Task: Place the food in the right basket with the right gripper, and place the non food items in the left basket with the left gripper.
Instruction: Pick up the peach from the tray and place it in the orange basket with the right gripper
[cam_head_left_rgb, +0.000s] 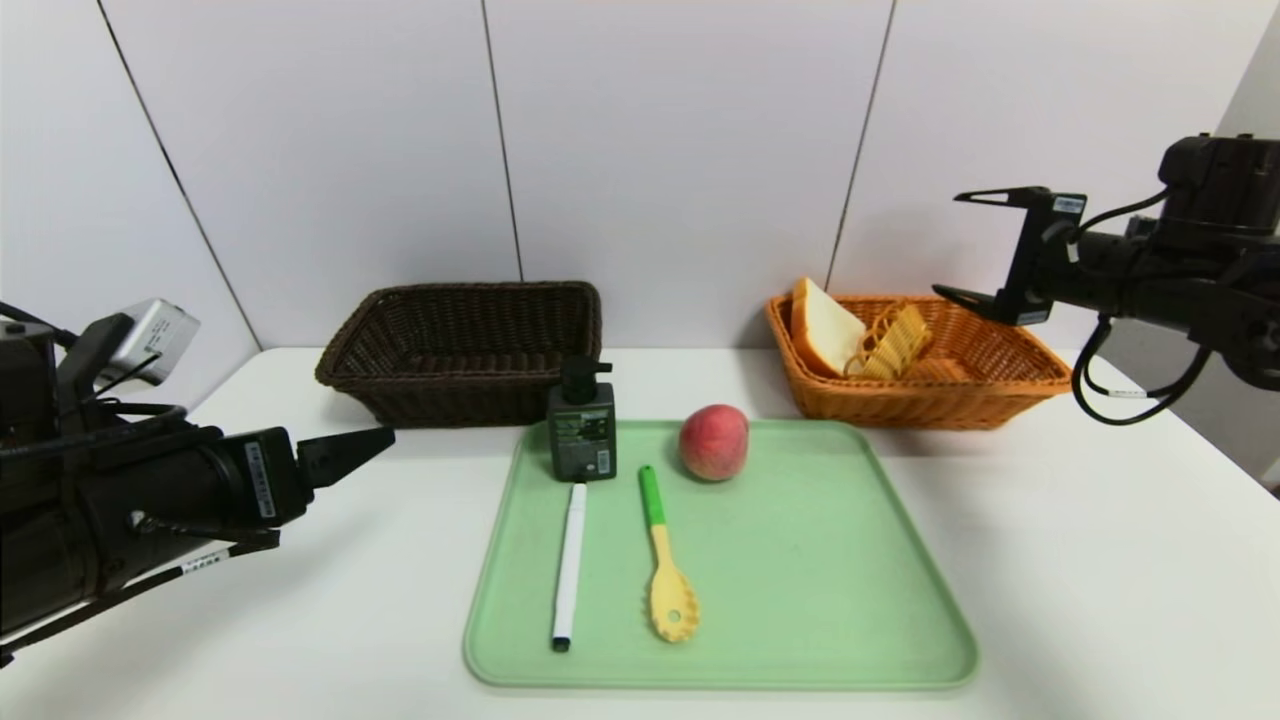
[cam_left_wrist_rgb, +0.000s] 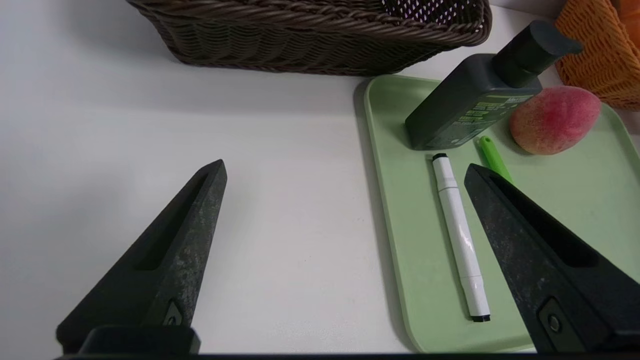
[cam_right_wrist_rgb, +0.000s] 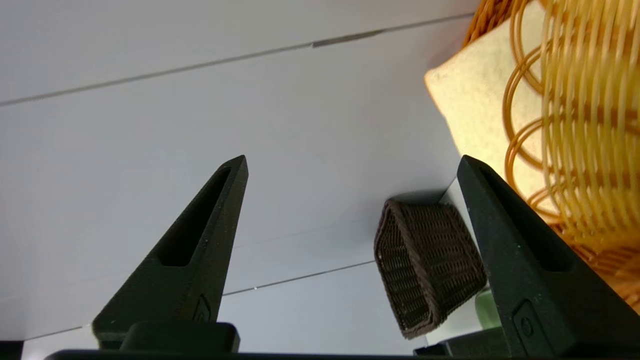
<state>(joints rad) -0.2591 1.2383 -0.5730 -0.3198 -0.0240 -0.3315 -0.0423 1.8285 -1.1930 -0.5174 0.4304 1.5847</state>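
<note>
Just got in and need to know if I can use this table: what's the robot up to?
It is sorting food from other items, holding nothing now. The right gripper hangs open above the orange basket, which holds bread and a small yellow woven basket. The left gripper is open left of the green tray, where bottle, marker, spoon and peach remain.

The robot's left arm (cam_head_left_rgb: 110, 500) reaches in low from the near left, its gripper (cam_left_wrist_rgb: 345, 170) angled toward the middle, jaws spread wide with nothing between them. The right arm (cam_head_left_rgb: 1200, 255) extends inward from the far right, held higher, its gripper (cam_head_left_rgb: 950, 245) pointing left, jaws also apart and holding nothing.
</note>
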